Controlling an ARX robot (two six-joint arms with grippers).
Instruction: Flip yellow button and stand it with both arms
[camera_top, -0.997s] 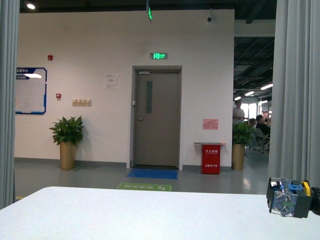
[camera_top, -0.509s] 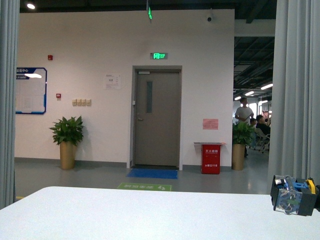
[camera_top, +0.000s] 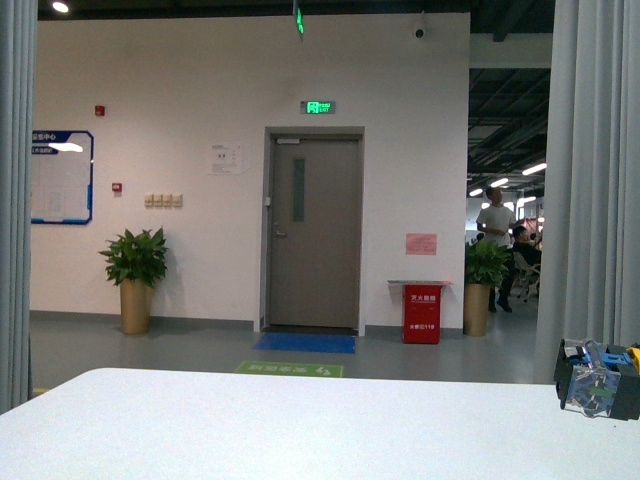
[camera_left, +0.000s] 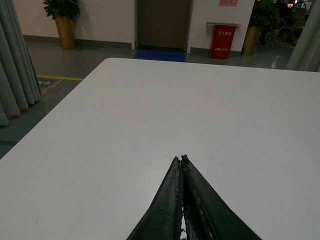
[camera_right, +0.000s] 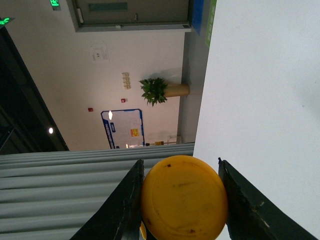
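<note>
The yellow button (camera_top: 603, 380) shows at the far right edge of the front view, held above the white table (camera_top: 280, 430), its dark contact block with clear and blue parts toward the camera. In the right wrist view its round yellow cap (camera_right: 183, 198) fills the space between the two black fingers (camera_right: 125, 205). My right gripper (camera_right: 180, 165) is shut on the yellow button. My left gripper (camera_left: 180, 159) is shut and empty, low over the bare table (camera_left: 150, 110). Neither arm shows in the front view.
Grey curtains (camera_top: 595, 180) hang at the right and left (camera_top: 15, 200). Beyond the table's far edge are a floor, a grey door (camera_top: 314, 235), potted plants (camera_top: 135, 280), a red bin (camera_top: 421, 316) and people (camera_top: 495, 225).
The yellow button has moved to the right in the front view, partly past the frame edge, and sits slightly higher. A person in the background has walked right.
</note>
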